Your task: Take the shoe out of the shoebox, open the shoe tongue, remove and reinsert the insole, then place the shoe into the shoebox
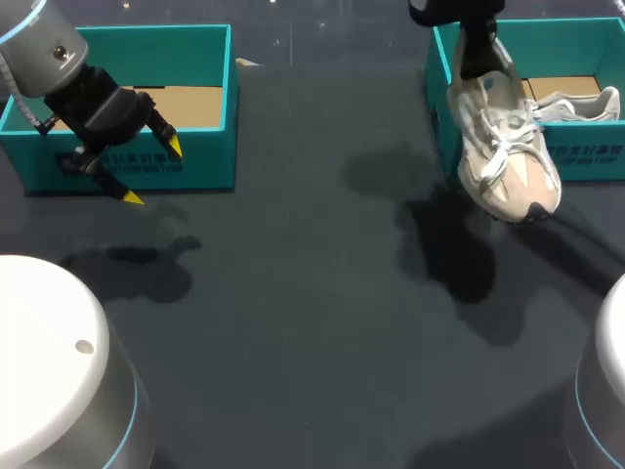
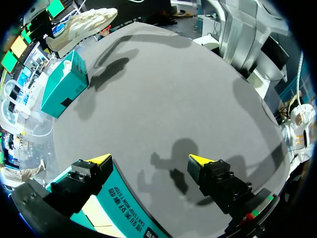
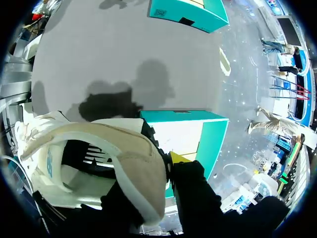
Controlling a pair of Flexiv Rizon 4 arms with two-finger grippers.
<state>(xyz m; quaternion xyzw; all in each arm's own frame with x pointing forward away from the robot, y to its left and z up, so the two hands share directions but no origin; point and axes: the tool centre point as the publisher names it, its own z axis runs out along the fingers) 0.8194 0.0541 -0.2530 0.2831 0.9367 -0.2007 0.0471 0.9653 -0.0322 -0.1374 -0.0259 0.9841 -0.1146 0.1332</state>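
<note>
While the dark grey table (image 1: 293, 293) fills most of the head view, two teal shoeboxes sit at its far side: one shoebox (image 1: 210, 161) in the upper left of the frame, open-topped with a brown cardboard floor showing, and the other shoebox (image 1: 596, 164) in the upper right, well apart from the first. In the right box lies a second pale shoe (image 1: 576, 106), on its side against the cardboard. The task's shoe (image 1: 503, 147) – a cream and white sneaker with loose laces – hangs in the air in front of that box's left corner, heel up and toe tipped toward the lower right, its shadow falling on the table below and to the left. The right gripper (image 1: 479, 59) comes down from the top edge and pinches the shoe at the heel; in the right wrist view a yellow-tipped finger (image 3: 176, 158) presses against the outside of the heel collar, the other finger hidden inside the shoe. The left gripper (image 1: 153, 172) hangs at the front wall of the left box with its fingers spread wide and nothing between them – in the left wrist view one fingertip (image 2: 101, 158) is over the box's rim, the other over bare table.
</note>
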